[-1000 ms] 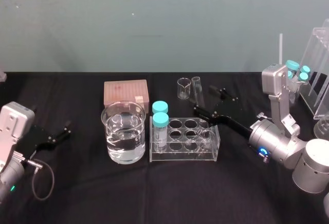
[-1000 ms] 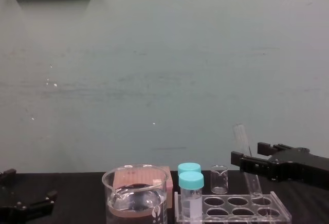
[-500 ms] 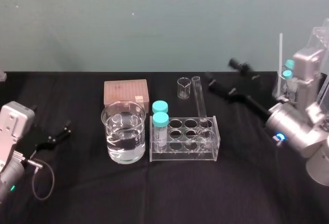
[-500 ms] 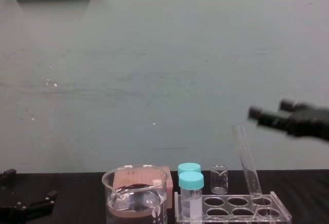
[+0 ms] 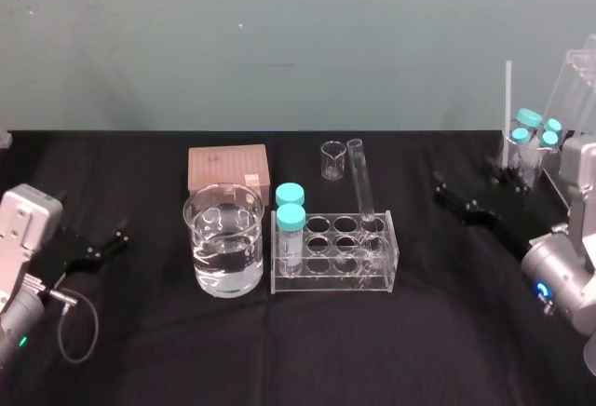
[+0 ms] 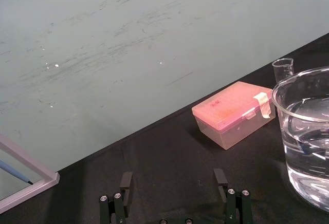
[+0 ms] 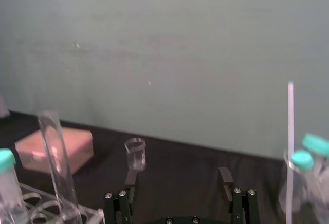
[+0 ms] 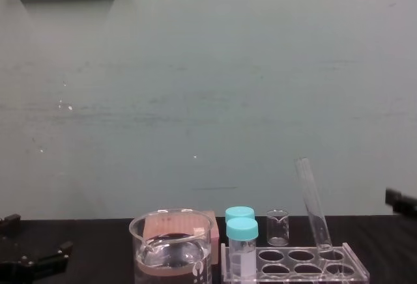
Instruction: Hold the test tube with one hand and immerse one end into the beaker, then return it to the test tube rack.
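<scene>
- The right claw (image 7: 178,179) hovers low over the black worktop (image 5: 419,331), well to the right of the rack (image 5: 335,281). Its fingers stand apart and grip nothing.
- The left claw (image 6: 173,179) rests at the worktop's left edge, well apart from the glassware. Its fingers are also spread and empty.
- The big beaker (image 5: 223,238) stands near the middle, part-filled with clear liquid, just to the left of the rack.
- The rack is low and clear, and sits with its long side facing the robot. Two teal-capped vials (image 5: 291,224) stand upright in its left end, one behind the other.
- The test tube (image 5: 361,182) stands in the rack's back right hole with its rounded bottom down. It is tilted, with its open top leaning to the left, and neither claw touches it.
- Behind the beaker lies a pink box (image 5: 227,166). A tiny beaker (image 5: 332,159) stands behind the rack, near the tube's top.
- At the far right, more teal-capped vials (image 5: 535,131) sit beside a clear stand.
</scene>
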`<control>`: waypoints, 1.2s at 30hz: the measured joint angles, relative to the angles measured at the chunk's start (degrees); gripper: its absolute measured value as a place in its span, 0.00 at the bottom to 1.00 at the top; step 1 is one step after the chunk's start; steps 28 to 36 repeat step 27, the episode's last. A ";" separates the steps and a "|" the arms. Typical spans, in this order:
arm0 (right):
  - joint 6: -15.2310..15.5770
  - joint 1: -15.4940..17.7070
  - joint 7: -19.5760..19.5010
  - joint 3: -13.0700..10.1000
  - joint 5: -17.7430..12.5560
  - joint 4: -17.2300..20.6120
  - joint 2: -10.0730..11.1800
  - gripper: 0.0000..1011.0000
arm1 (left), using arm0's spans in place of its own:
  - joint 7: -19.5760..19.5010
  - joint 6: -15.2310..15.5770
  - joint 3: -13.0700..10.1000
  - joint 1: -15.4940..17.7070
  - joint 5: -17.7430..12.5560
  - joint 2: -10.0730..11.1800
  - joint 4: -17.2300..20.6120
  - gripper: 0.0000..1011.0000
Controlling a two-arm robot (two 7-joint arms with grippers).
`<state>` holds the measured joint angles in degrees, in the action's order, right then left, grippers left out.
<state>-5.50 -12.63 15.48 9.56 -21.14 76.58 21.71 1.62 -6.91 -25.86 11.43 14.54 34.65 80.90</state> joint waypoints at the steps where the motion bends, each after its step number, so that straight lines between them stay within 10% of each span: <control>1: 0.35 0.07 -0.14 -0.03 0.27 -0.65 -0.26 0.99 | 0.00 0.00 0.00 0.00 0.00 0.00 0.00 0.99; 36: 0.68 -0.02 -0.21 -0.06 0.69 -1.22 -0.55 0.99 | 0.00 0.00 0.00 0.00 0.00 0.00 0.00 0.99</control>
